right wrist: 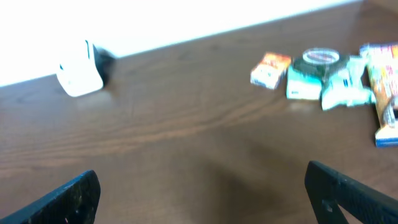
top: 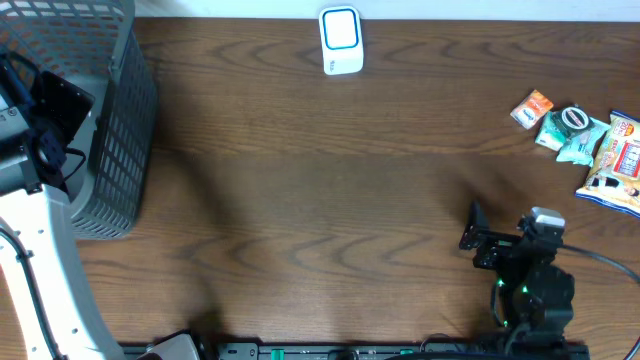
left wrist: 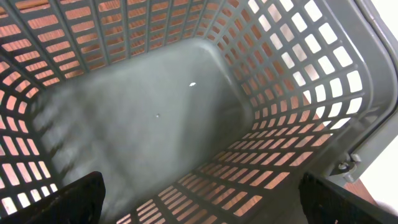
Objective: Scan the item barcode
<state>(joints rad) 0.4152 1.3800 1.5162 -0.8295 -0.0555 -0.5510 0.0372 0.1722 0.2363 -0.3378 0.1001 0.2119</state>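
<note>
Across the brown table nothing is in hand yet, so every risk lies ahead. At the far left my left gripper hangs above the grey basket, fingers spread wide and empty. If I move away carelessly, I judge a finger could catch the mesh wall and drag the basket along. My right gripper, also spread wide and empty, hovers near the right side, well apart from the goods.

The goods lie at the far right. The snack bag is biggest, with its long axis running far to near and its near end leaning left. At the far middle edge sits the white scanner, its blue-ringed window showing from above and its long axis near to far. Left of the bag are the green packets with a tape roll on top. At the left end is an orange packet, slanting from near-left to far-right.

These goods touch or overlap, so closing on one may shove a neighbour. No barcode shows on any of them, so I may present the wrong face to the scanner.
</note>
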